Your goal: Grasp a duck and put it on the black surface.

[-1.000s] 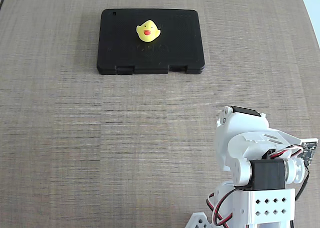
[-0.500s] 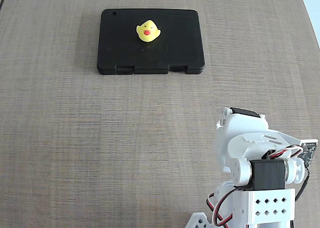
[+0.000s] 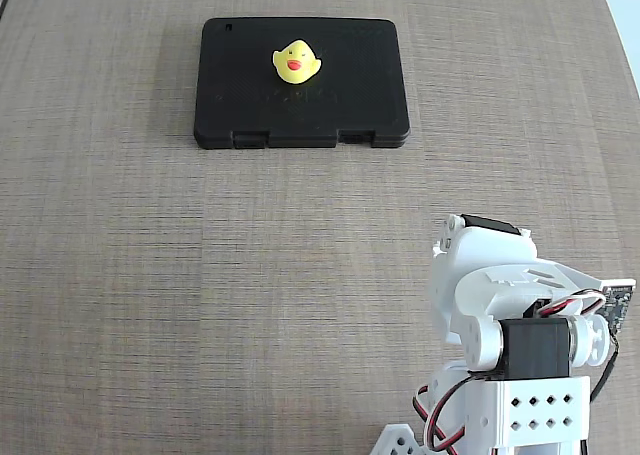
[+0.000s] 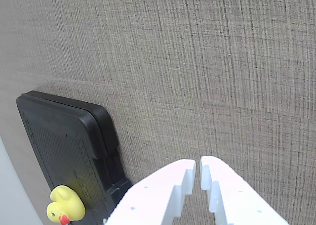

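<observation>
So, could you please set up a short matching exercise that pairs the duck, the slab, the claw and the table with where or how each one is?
Things:
1. duck
2. slab
3. claw
4. table

States:
A. lies flat on the table, notched edge toward the arm in the fixed view
B. empty, tips almost together, off the slab
C. brown, woven-looking, under everything
D. sits on the slab

Pairs: 1-D, 2-A, 3-B, 4-C
</observation>
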`<state>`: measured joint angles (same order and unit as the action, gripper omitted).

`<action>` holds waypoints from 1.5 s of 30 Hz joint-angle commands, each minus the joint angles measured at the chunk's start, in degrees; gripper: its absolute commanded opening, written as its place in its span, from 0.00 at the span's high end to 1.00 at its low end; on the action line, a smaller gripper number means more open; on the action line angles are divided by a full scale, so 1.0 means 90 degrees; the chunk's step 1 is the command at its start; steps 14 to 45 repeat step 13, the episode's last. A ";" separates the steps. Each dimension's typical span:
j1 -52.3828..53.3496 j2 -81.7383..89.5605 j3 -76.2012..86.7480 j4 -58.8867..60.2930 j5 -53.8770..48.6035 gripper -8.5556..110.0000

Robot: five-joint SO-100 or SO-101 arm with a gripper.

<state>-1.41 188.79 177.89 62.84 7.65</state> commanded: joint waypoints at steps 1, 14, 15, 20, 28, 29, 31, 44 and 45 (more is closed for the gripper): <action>0.0020 0.0430 -0.0107 0.0000 0.0029 0.92; 0.0010 0.0430 -0.0107 0.0000 0.0000 0.92; 0.0010 0.0430 -0.0107 0.0000 0.0000 0.92; 0.0010 0.0430 -0.0107 0.0000 0.0000 0.92; 0.0010 0.0430 -0.0107 0.0000 0.0000 0.92; 0.0010 0.0430 -0.0107 0.0000 0.0000 0.92; 0.0010 0.0430 -0.0107 0.0000 0.0000 0.92; 0.0010 0.0430 -0.0107 0.0000 0.0000 0.92; 0.0010 0.0430 -0.0107 0.0000 0.0000 0.92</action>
